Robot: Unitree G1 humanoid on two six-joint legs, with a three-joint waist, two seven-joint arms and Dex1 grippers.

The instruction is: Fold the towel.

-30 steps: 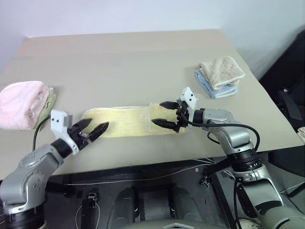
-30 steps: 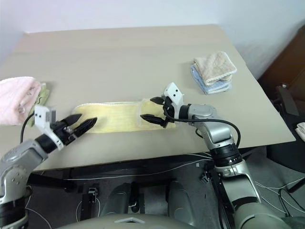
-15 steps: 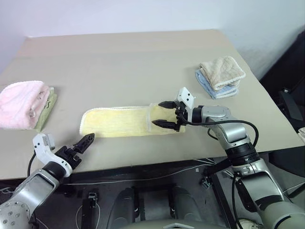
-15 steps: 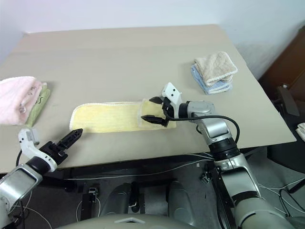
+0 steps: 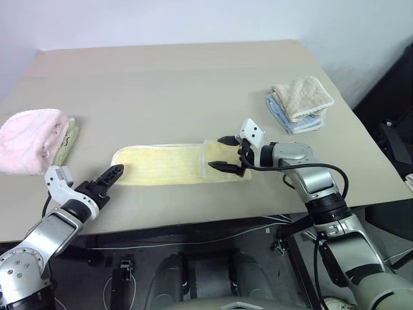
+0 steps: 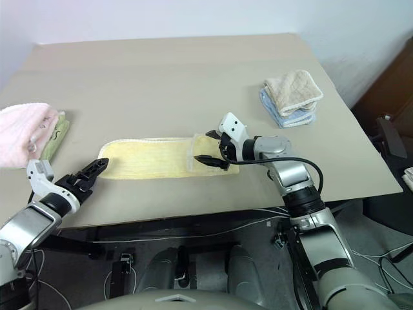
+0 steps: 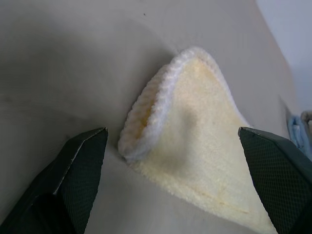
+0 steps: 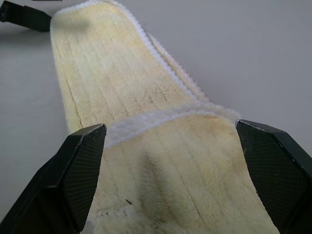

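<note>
The pale yellow towel (image 5: 169,165) lies as a long narrow strip near the table's front edge, its right end folded back over itself with the whitish hem (image 8: 161,117) running across. My left gripper (image 5: 115,175) is open just off the strip's rounded left end (image 7: 185,112), low over the table, with the end between its spread fingers in the left wrist view. My right gripper (image 5: 219,153) is open over the folded right end, one finger above the other, holding nothing.
A pink towel (image 5: 29,139) on a green one lies at the table's left edge. At the right, a beige towel (image 5: 301,97) rests on a blue one. The table's front edge (image 5: 193,223) runs close below the strip.
My left gripper backed off the towel's left end toward the front edge, rolled, and came back close to that end. The right gripper has stayed over the folded right end.
</note>
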